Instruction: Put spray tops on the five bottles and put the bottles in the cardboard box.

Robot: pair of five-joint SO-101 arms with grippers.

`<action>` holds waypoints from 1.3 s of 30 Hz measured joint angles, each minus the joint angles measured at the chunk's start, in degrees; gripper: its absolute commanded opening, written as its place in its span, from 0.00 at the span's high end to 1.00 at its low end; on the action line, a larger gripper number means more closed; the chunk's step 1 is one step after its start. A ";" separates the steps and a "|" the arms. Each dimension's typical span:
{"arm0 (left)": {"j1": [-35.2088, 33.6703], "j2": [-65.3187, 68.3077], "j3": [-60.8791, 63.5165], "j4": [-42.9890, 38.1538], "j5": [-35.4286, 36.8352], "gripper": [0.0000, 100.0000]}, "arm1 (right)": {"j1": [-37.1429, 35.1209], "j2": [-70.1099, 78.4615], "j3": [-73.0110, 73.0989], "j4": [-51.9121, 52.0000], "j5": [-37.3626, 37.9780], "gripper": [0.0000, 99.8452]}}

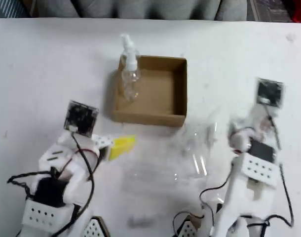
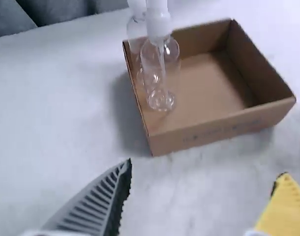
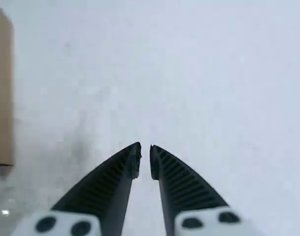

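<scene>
The cardboard box sits open mid-table. A clear bottle with a white spray top stands upright in its left corner, and a second one seems to stand just behind it. Faint clear bottles lie on the table in front of the box. My left gripper hangs open and holds nothing, short of the box's front left corner; its yellow finger points at the box. My right gripper is shut on nothing above bare table, to the right of the box.
The table top is white. Grey cushions run along its far edge. The left arm's body and cables fill the near left corner, the right arm's the near right.
</scene>
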 measured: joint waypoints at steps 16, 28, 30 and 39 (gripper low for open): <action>8.79 -1.05 -2.73 20.48 -38.33 0.60 | 11.78 0.00 13.89 -2.29 5.01 0.98; 35.52 -0.09 -4.13 21.80 -44.84 0.60 | 11.78 0.18 13.98 -2.99 5.01 0.98; 35.52 3.69 -2.64 16.53 -45.71 0.60 | 11.78 0.18 13.98 -2.99 5.01 0.98; 33.58 31.12 -7.21 -1.93 -46.33 0.60 | 11.78 0.18 13.98 -2.99 5.01 0.98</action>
